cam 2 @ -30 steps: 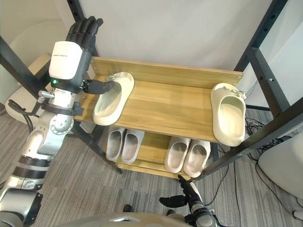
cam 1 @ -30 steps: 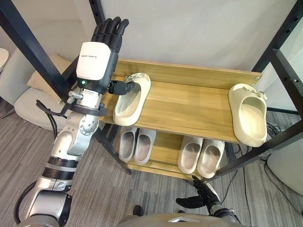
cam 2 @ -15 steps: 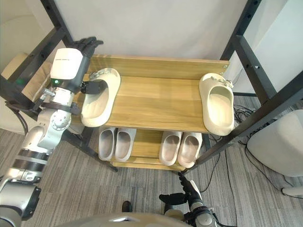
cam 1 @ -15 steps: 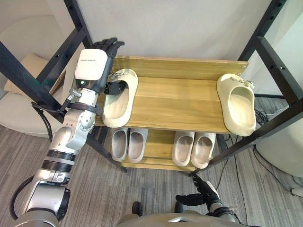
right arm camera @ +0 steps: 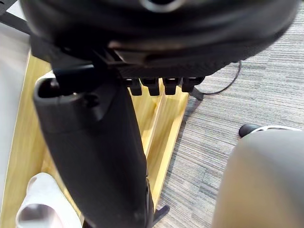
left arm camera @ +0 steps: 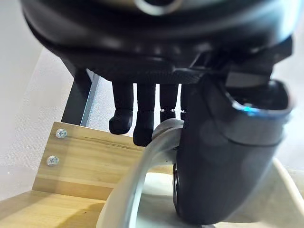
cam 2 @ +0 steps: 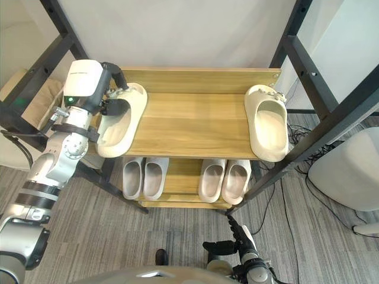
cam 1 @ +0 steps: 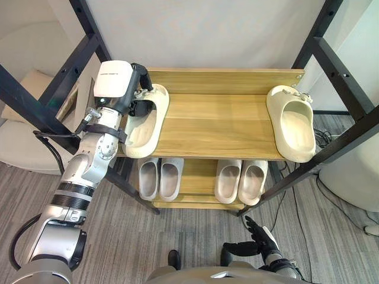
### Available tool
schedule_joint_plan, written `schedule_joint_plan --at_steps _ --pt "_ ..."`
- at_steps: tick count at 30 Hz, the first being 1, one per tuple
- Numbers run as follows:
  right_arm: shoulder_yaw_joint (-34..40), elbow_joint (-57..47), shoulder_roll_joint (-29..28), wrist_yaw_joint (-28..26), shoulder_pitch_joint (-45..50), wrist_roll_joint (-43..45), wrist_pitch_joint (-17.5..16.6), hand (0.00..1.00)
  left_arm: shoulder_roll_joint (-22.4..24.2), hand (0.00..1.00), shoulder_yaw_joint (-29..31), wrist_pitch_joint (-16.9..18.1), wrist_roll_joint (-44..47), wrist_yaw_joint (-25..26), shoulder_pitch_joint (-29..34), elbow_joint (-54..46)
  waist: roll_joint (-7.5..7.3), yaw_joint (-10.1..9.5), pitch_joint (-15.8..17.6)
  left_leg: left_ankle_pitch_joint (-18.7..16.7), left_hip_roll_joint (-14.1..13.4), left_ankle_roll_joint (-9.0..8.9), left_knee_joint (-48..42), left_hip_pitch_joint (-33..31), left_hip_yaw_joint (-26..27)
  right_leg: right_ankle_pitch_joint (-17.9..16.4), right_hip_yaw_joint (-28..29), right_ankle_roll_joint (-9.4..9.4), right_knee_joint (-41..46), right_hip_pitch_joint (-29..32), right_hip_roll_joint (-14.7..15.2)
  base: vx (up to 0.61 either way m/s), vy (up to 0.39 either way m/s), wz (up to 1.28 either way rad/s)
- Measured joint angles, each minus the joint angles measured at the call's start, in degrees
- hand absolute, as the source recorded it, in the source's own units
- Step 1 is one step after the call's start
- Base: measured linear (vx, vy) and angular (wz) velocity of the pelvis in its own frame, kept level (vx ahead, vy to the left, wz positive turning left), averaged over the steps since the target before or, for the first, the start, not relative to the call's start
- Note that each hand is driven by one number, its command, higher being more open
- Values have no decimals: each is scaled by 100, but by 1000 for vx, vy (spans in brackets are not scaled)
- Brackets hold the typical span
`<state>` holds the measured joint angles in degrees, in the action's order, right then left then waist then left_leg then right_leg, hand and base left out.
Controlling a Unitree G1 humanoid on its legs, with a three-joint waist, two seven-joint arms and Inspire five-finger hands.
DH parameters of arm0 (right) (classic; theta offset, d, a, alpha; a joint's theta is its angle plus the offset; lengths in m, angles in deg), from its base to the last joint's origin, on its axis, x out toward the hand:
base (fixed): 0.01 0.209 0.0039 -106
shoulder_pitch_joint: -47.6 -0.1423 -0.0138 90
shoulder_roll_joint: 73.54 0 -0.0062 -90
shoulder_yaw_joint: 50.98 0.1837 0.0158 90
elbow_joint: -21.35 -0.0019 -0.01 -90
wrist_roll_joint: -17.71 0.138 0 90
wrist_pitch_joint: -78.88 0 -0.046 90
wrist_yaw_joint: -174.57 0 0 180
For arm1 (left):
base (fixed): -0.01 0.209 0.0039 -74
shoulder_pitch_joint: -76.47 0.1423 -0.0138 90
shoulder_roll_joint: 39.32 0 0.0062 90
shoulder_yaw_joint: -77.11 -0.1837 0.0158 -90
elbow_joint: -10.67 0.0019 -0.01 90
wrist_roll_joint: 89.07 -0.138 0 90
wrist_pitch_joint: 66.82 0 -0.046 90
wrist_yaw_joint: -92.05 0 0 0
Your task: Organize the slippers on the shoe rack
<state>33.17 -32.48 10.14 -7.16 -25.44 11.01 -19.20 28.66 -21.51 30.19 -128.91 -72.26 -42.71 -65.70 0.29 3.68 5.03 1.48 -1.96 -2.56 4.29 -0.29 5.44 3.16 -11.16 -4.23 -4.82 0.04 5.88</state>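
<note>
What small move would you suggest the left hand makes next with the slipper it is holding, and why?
Probably slide it rightward along the top shelf. The left hand is curled on the left slipper at the shelf's left end, while the right slipper lies at the far right end, so the pair is split. On the lower shelf the pairs sit side by side.

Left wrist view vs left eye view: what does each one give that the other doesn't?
Left wrist view: the grip up close, thumb inside the left slipper, fingers curled over its rim from outside; screws in the backboard.
Left eye view: right slipper at the opposite end, lower left pair and lower right pair on the lower shelf, right hand low and open.
Both: left hand pinching that slipper on the top shelf.
</note>
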Motion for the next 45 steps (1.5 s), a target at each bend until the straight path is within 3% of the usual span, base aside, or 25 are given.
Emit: schedule_joint_plan --at_steps 4,9,14,19,26,34,35,45 --pt "6 16 3 48 -14 0 4 100 33 0 -106 -26 126 -30 5 -111 9 -2 8 6 20 9 0 0 -3 7 -2 -9 0 -3 20 0 0 0" --pt "7 56 24 75 -51 -1 34 100 550 0 -513 2 251 -130 174 -904 31 -8 25 -4 36 26 -1 8 4 7 32 -10 0 -8 45 -2 2 -1" --pt "10 56 142 112 -110 -1 46 100 1105 0 -1037 153 335 -251 136 -1233 196 122 114 -10 30 32 4 70 78 10 114 -14 2 -31 41 -11 7 -8" --pt "21 56 226 184 -104 0 71 100 1385 0 -1333 156 503 -311 -23 -1220 340 253 132 -11 8 29 46 124 180 12 202 -15 3 -26 16 -6 1 -10" --pt "86 52 216 224 -98 4 74 100 1751 0 -1537 103 685 -317 -518 -763 404 418 159 -14 9 26 47 167 240 17 290 -20 3 -17 16 -9 4 -6" --pt "227 52 223 244 4 6 79 100 1782 0 -1522 -136 684 -279 -961 -138 512 564 216 -21 -2 29 46 194 315 43 360 -25 2 8 10 -12 4 -5" --pt "230 52 221 246 24 7 80 100 1815 100 -1516 -149 684 -246 -1035 -24 515 576 219 -22 -2 30 47 194 315 44 359 -27 2 8 12 0 0 0" --pt "247 -26 240 316 24 15 74 100 2006 100 -1289 -391 689 -60 -1628 472 581 666 373 -25 8 36 47 108 309 50 357 -37 3 95 15 0 0 0"
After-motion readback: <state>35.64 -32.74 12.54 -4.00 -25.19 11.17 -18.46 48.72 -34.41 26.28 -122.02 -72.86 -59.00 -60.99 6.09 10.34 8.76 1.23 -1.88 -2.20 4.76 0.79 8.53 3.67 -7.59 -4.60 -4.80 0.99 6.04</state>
